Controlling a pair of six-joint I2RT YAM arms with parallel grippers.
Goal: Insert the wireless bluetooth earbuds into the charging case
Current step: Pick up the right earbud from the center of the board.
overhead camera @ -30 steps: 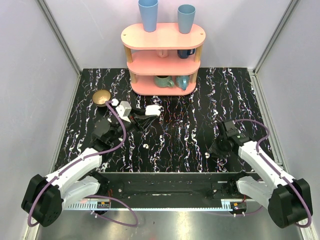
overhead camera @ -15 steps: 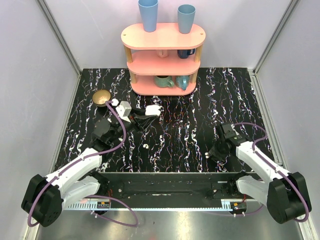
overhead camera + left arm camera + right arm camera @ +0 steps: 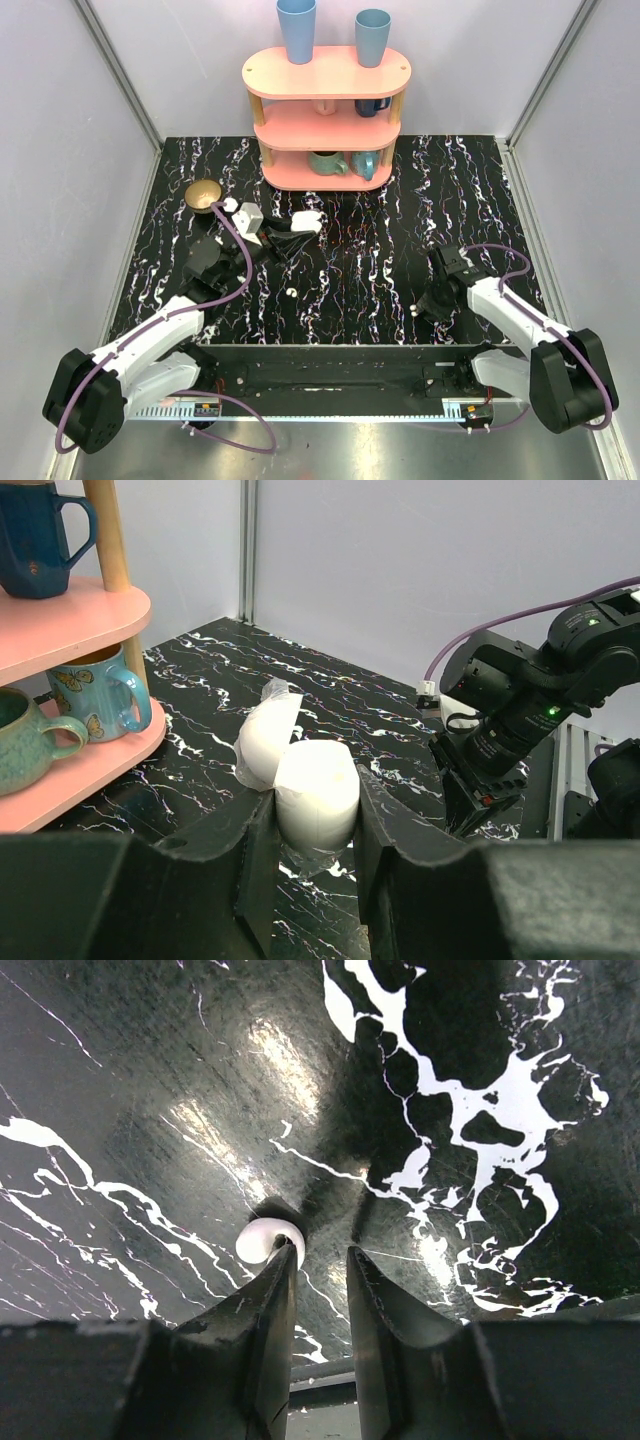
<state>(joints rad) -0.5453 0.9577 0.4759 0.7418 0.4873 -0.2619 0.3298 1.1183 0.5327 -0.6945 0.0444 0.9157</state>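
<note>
In left claw point(image 3: 315, 815), charging case point(image 3: 315, 780) is clamped, lid open. Empty right claw point(image 3: 320, 1253), narrowly parted, is well right of the case; earbud point(image 3: 265, 1238) lies just outside one finger. Jaws should be widened, recentred over it, then closed.

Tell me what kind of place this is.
Probably a robotics lab test cell, not a home: a left arm and right arm bolted to the edge of a marble-patterned table, plain panel walls on metal framing, and a pink shelf of mugs, likely staged as props.
</note>
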